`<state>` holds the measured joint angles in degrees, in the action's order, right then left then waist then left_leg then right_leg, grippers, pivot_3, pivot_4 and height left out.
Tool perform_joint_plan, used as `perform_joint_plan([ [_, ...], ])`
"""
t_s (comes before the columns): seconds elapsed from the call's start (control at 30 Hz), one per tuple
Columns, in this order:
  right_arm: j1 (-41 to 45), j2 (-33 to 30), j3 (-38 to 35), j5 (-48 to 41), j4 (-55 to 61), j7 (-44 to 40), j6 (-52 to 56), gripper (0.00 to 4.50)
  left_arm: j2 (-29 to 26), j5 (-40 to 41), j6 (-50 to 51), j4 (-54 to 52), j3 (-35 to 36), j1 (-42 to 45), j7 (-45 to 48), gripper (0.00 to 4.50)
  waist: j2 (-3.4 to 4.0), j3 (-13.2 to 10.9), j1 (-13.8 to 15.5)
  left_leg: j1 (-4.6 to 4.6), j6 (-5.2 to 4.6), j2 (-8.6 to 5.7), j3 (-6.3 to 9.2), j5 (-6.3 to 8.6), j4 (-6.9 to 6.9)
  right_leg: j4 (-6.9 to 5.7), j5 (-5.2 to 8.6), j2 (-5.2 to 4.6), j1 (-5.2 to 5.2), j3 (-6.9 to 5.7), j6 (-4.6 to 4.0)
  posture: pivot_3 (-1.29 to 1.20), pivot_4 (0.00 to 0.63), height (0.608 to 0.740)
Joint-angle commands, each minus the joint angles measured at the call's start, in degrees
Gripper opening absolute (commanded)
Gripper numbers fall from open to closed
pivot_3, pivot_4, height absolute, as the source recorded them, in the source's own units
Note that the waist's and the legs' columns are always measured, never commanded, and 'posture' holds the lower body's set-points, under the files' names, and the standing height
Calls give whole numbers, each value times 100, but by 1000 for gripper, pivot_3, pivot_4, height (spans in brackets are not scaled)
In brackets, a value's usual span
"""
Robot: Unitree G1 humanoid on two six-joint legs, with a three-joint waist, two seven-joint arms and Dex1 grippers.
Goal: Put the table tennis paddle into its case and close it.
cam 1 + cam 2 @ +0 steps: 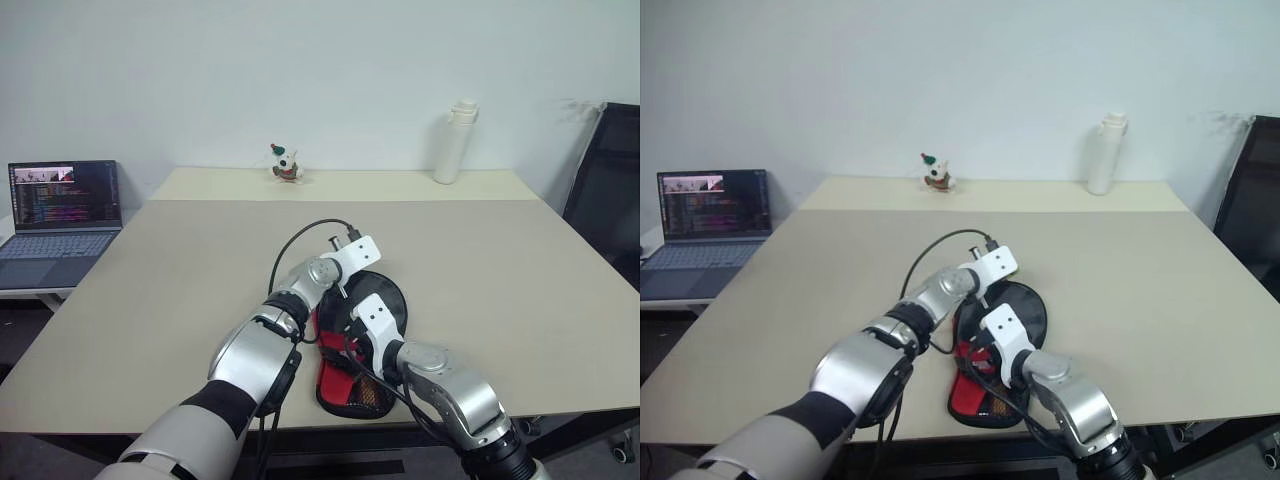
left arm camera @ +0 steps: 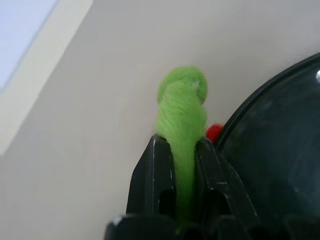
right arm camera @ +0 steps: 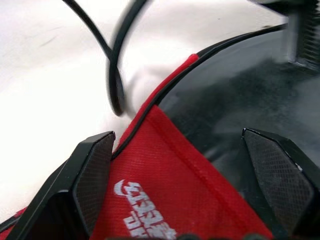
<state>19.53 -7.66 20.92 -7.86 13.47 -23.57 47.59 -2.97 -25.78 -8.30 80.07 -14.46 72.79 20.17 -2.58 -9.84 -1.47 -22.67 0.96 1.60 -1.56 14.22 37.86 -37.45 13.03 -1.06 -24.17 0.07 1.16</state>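
Note:
The case [image 1: 387, 299] lies flat near the table's front edge, its black round part toward the far side and its red logo end [image 3: 165, 200] toward me. The table tennis paddle is hidden. My left gripper [image 2: 182, 142] is shut on a tuft of green yarn [image 2: 183, 102] right at the rim of the case's black round part [image 2: 280, 150]. A small red bit [image 2: 215, 132] shows beside that rim. My right gripper [image 3: 177, 135] stands open just above the red end, one finger on each side of it, touching nothing that I can see.
A laptop [image 1: 62, 215] stands open on a side table at the left. A small figurine [image 1: 286, 165] and a white bottle [image 1: 455, 143] stand at the table's far edge. A black chair [image 1: 605, 190] is at the right. A black cable [image 1: 300, 240] loops over my left wrist.

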Motion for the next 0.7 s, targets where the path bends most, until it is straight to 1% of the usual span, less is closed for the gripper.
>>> perform_joint_plan([
  [0.03, -295, -51, 183, -38, -188, 7, 459, 4500, 318, -122, -401, -147, -123, 349, -115, 83, 1, 1, 11, -4, 0, 0, 5, 0, 0, 7, 0, 0, 1, -8, 0, 0, 150, 740],
  [0.17, -347, -55, 169, -35, -126, 31, 501, 4500, 556, -184, -540, -146, -174, 442, -150, 82, 1, 1, 22, -25, 0, -1, 24, 0, -1, 32, -1, -7, 3, -34, 1, 0, 150, 740],
  [0.37, -352, -61, 159, -36, -117, 44, 520, 4500, 817, -196, -693, -149, -178, 506, -58, 82, 2, 1, 26, -29, -4, -2, 38, 3, -2, 40, -1, -8, 7, -49, 1, 0, 150, 740],
  [0.5, -327, -59, 157, -37, -134, 43, 514, 4500, 869, -177, -713, -147, -148, 486, 23, 82, 3, 1, 26, -29, -4, -2, 40, 3, -2, 41, -1, -9, 8, -50, 1, 0, 150, 740],
  [0.63, -298, -52, 164, -35, -166, 30, 488, 4500, 807, -164, -640, -139, -132, 417, 236, 82, 4, 1, 25, -28, -4, -2, 41, 3, -2, 41, -1, -8, 8, -51, 1, 0, 150, 740],
  [0.7, -273, -50, 171, -32, -200, 17, 466, 4500, 760, -51, -596, -143, -18, 394, 404, 820, 4, 2, 22, -28, -4, -2, 40, 3, -2, 40, -1, -8, 8, -51, 1, 0, 150, 740],
])
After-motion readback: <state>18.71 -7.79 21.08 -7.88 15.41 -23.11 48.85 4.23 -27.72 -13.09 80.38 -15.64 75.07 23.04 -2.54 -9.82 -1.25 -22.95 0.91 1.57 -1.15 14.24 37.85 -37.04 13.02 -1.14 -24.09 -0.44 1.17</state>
